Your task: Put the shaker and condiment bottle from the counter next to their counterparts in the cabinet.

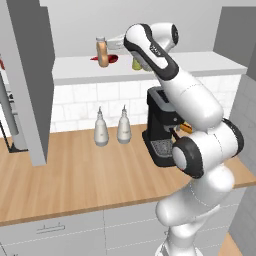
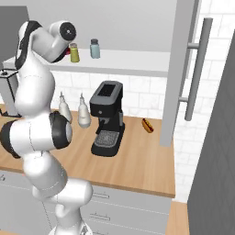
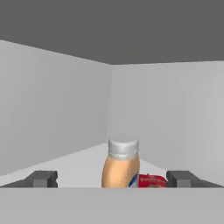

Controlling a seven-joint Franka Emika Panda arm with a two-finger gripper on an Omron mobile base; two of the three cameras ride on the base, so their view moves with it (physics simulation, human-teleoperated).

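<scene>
Both task items look to be up on the cabinet shelf (image 2: 137,62) already, so I'd call this basically done. The condiment bottle (image 1: 103,52) stands upright on the shelf with the red bottle (image 1: 111,58) lying right beside it, touching or nearly so. In the hand view that same condiment bottle (image 3: 121,164) sits between the gripper (image 3: 112,178) tips, but the fingers (image 3: 42,178) stand wide apart and well clear of the glass on both sides, so it's an open, empty gripper that isn't holding anything.

The shaker (image 2: 95,48) is further along the shelf, just beside the olive-yellow shaker (image 2: 74,53), both upright. So each one is next to its counterpart.

What's left, as I judge it: pull the arm back out of the cabinet without bumping the bottle.

Down on the counter (image 1: 75,180) there are two white teardrop bottles (image 1: 111,127), a black coffee machine (image 2: 107,119) and what looks like a little hot dog (image 2: 147,125).

Labels: the red bottle (image 3: 151,180) has some pale print on it, too blurry to read. No other writing I can make out.
</scene>
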